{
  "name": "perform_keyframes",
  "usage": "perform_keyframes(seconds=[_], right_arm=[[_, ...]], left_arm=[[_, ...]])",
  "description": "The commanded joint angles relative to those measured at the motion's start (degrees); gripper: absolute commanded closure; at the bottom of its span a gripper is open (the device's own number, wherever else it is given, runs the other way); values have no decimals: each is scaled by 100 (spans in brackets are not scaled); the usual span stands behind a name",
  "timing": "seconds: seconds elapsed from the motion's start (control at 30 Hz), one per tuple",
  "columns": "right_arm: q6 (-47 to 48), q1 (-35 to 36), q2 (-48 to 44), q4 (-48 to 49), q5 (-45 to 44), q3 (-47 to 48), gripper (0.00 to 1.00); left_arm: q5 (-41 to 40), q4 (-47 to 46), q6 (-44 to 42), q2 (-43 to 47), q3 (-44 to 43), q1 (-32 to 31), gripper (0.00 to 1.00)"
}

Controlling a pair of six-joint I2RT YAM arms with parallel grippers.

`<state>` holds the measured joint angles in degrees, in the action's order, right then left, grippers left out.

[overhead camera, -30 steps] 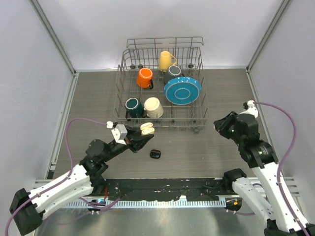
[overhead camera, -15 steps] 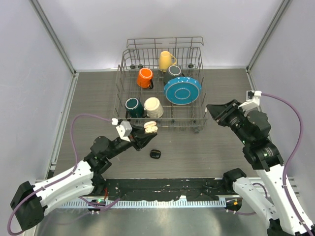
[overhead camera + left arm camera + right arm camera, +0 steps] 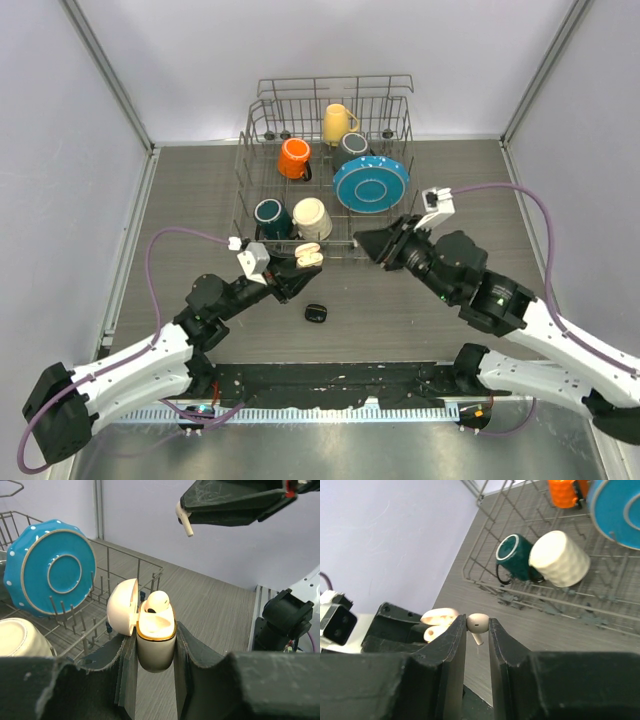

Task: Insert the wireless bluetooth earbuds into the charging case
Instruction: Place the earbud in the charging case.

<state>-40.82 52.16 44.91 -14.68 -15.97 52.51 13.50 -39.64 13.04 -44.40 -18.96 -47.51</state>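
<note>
Case (image 3: 156,652), lid open, one white earbud (image 3: 156,601) seated, is clamped in left gripper (image 3: 296,268). Right gripper (image 3: 364,240) pinches second white earbud (image 3: 479,623), airborne near case, apart from it.

The left arm (image 3: 130,375) and right arm (image 3: 562,335) have white links and black joints. A purple cable (image 3: 148,285) loops along each. The fingers (image 3: 200,655) are scuffed black wedges.
</note>
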Motion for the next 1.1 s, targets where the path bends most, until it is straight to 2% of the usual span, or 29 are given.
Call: perform_keyframes(seconds=[0.0, 0.1, 0.23, 0.73, 1.07], right_arm=[[337, 968, 369, 1036, -1328, 277, 99], [539, 1366, 589, 1423, -1769, 330, 99], [821, 1867, 1160, 1870, -1893, 594, 99], [654, 1982, 1706, 1969, -1488, 769, 99], [821, 2123, 1890, 1907, -1848, 734, 99]], left_arm=[[-49, -431, -82, 28, -213, 5, 100], [-58, -431, -100, 46, -205, 13, 100], [-75, -431, -143, 89, -161, 5, 100], [-198, -475, -240, 169, -90, 5, 100], [-225, -510, -214, 151, -125, 13, 100]])
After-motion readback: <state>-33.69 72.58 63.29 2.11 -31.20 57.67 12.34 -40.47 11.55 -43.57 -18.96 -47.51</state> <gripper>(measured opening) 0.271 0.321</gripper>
